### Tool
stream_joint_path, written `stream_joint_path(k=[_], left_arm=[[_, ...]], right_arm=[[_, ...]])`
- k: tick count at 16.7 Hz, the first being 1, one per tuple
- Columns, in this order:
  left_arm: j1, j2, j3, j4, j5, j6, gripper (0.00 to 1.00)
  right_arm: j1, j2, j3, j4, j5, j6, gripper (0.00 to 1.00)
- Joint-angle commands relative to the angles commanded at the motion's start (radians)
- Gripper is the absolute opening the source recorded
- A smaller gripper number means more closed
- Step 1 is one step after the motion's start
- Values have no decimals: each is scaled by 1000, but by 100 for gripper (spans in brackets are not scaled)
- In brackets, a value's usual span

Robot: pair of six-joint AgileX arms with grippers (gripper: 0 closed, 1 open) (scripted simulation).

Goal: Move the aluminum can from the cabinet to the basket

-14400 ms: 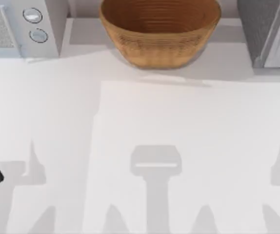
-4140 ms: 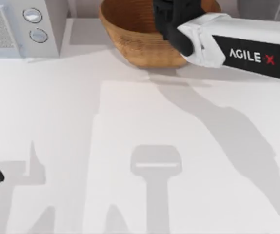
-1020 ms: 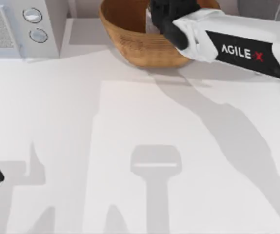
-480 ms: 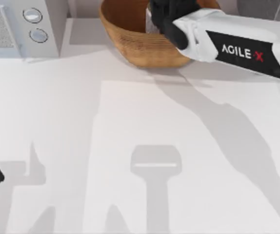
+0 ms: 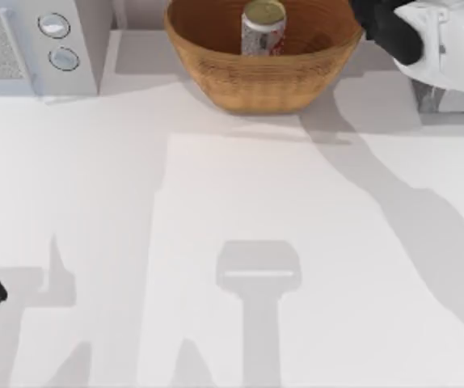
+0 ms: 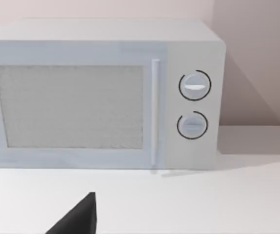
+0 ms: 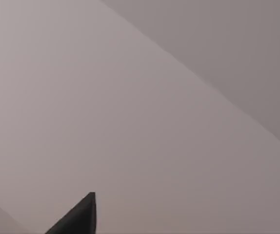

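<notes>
Can in basket, upright.
Aluminum can [image 5: 263, 28] long axis vertical, top up, inside basket [image 5: 216, 65]; white surface [image 5: 216, 242]; right end effector [image 5: 381, 28] beside rim, fingers: can't tell.

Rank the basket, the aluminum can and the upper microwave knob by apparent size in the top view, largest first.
1. basket
2. aluminum can, standing inside it
3. upper knob on the microwave, a bit smaller than the can

- No readable text, brand, number or sign anywhere.
- Red marks on the side of the aluminum can [image 5: 263, 34], too small to read as letters.
- Two round knobs on the white appliance [image 6: 194, 105], unlabelled.
</notes>
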Motion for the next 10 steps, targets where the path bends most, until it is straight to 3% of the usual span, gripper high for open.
stream_joint_path(k=[10], left_arm=[[0,0,0,0,0,0,100]], right_arm=[[-264,-1178,-930,-187,-316,-7,100]])
